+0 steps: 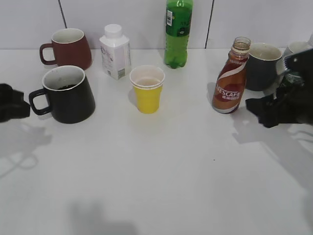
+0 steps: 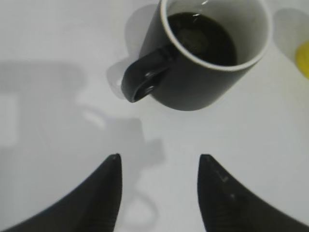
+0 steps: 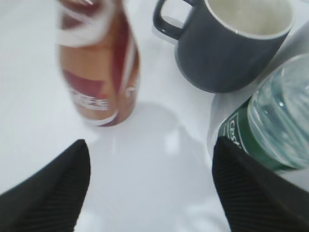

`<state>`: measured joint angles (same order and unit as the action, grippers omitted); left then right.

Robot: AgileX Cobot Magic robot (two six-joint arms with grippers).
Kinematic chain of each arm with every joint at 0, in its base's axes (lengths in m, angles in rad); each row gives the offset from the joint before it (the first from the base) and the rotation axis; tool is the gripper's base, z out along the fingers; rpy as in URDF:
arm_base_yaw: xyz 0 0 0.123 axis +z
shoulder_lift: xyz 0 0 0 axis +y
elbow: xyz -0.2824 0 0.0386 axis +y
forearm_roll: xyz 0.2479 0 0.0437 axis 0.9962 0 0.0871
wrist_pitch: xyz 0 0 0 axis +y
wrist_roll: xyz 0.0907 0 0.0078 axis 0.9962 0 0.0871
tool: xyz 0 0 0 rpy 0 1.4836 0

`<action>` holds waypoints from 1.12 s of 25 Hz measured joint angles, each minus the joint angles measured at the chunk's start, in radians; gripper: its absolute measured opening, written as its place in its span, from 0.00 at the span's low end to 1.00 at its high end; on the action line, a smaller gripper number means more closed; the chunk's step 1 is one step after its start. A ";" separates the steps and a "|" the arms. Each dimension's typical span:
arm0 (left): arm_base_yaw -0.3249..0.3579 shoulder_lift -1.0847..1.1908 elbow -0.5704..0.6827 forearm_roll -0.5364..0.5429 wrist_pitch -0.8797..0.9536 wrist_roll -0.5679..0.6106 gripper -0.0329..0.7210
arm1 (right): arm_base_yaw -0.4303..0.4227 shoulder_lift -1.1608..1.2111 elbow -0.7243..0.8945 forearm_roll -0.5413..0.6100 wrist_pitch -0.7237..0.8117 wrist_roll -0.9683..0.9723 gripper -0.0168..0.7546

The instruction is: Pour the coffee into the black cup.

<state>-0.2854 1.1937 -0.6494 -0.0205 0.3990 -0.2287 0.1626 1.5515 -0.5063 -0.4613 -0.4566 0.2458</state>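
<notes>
The worktop [image 1: 161, 171] is plain white and glossy enough to carry soft grey shadows of the arms; behind it runs a pale tiled wall [image 1: 132, 14] with dark grout lines.

At the far left the left gripper [image 1: 22, 105] hangs just beside the handle of the black cup [image 1: 68, 94], its jaws apart and holding nothing. From the left wrist view the cup [image 2: 207, 53] sits beyond the open jaws with dark liquid in its white interior. Behind it stands a maroon mug [image 1: 66, 48], then a small white bottle [image 1: 115, 51] with a white cap. A yellow paper cup [image 1: 147, 89] stands near the middle, with a green soda bottle [image 1: 178, 33] behind it against the wall.

Further right the coffee [image 1: 230, 78] stands upright, uncapped, in its brown Nescafe bottle, close to a dark grey mug [image 1: 263, 66]. The right wrist view is blurred at the bottle [image 3: 99, 67], so whether it is quite still I cannot tell. The right gripper [image 1: 257, 107] sits just right of the bottle, not touching it, jaws spread wide. A clear water bottle [image 3: 275, 125] with a green label lies close by its right jaw.
</notes>
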 joint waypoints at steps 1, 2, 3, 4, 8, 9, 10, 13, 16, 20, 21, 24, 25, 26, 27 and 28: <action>0.000 0.000 -0.033 -0.012 0.059 0.000 0.56 | 0.002 -0.024 -0.011 -0.002 0.055 0.024 0.85; 0.000 0.000 -0.062 -0.023 0.095 0.000 0.55 | 0.007 -0.052 -0.021 -0.003 0.114 0.047 0.84; 0.000 -0.001 -0.089 -0.031 0.126 0.000 0.55 | 0.019 -0.079 -0.036 -0.003 0.166 0.064 0.84; 0.000 -0.002 -0.108 -0.038 0.166 0.000 0.55 | 0.035 -0.101 -0.053 -0.003 0.232 0.072 0.83; 0.000 -0.017 -0.166 -0.045 0.263 0.000 0.55 | 0.148 -0.190 -0.142 0.008 0.513 0.084 0.81; 0.000 -0.027 -0.169 -0.046 0.281 0.004 0.55 | 0.175 -0.210 -0.163 0.018 0.584 0.084 0.81; 0.000 -0.040 -0.170 -0.047 0.303 0.020 0.55 | 0.198 -0.231 -0.189 0.032 0.639 0.084 0.80; 0.000 -0.099 -0.170 -0.046 0.350 0.052 0.55 | 0.245 -0.305 -0.249 0.083 0.783 0.085 0.80; 0.000 -0.185 -0.170 -0.045 0.383 0.079 0.55 | 0.272 -0.409 -0.273 0.146 0.847 0.085 0.79; 0.000 -0.325 -0.170 -0.044 0.436 0.086 0.55 | 0.298 -0.577 -0.276 0.245 0.936 0.085 0.79; 0.000 -0.369 -0.170 -0.044 0.455 0.086 0.55 | 0.300 -0.621 -0.276 0.259 0.958 0.085 0.79; 0.000 -0.500 -0.172 -0.042 0.515 0.101 0.55 | 0.300 -0.743 -0.276 0.274 1.045 0.085 0.79; 0.000 -0.530 -0.171 -0.039 0.533 0.114 0.55 | 0.300 -0.793 -0.276 0.276 1.081 0.083 0.79; 0.000 -0.568 -0.165 -0.037 0.548 0.122 0.55 | 0.300 -0.829 -0.276 0.277 1.121 0.082 0.79; 0.000 -0.608 -0.155 -0.034 0.560 0.129 0.55 | 0.300 -0.866 -0.277 0.277 1.167 0.079 0.79; 0.000 -0.648 -0.142 -0.033 0.574 0.131 0.55 | 0.300 -0.898 -0.277 0.278 1.209 0.079 0.79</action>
<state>-0.2854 0.5454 -0.7918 -0.0533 0.9725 -0.0978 0.4630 0.6538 -0.7831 -0.1837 0.7523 0.3251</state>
